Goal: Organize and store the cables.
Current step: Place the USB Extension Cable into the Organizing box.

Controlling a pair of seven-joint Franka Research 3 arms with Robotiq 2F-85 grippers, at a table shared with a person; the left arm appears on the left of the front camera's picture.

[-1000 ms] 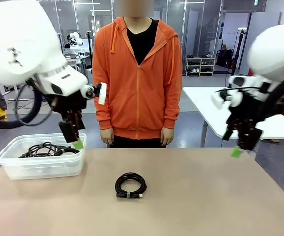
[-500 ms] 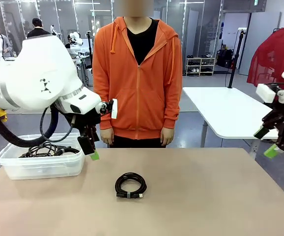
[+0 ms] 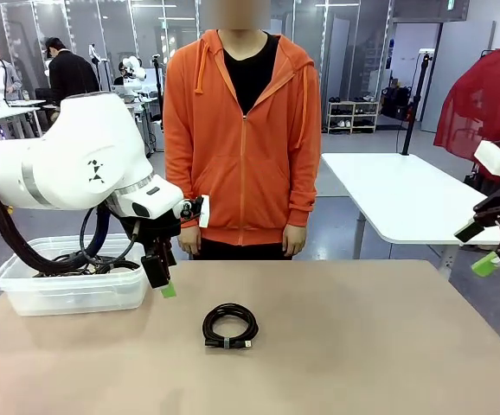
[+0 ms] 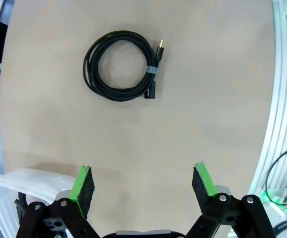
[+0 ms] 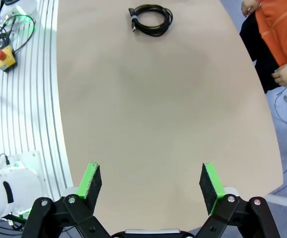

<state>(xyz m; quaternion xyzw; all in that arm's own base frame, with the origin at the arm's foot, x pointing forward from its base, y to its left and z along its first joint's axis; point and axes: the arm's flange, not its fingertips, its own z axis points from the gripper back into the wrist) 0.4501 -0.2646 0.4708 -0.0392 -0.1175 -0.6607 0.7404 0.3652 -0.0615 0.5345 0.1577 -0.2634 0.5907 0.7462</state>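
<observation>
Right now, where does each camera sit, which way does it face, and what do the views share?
Front view: fixed between the arms, facing the person across the table; left gripper beside the bin, right gripper at the right edge.
Left wrist view: looks down between its open fingers at the tabletop.
Right wrist view: looks along the table past its open fingers.
Shared: all three show the coiled cable.

I see one black cable [image 3: 230, 326] lying flat on the tan surface [image 3: 362, 346], near its middle, wound into a neat round coil and cinched by a grey band, both plug ends resting together at that band. More black cables [image 3: 81, 262] sit tangled inside the clear bin [image 3: 68, 294] at the left; their count I can't quite judge.
</observation>
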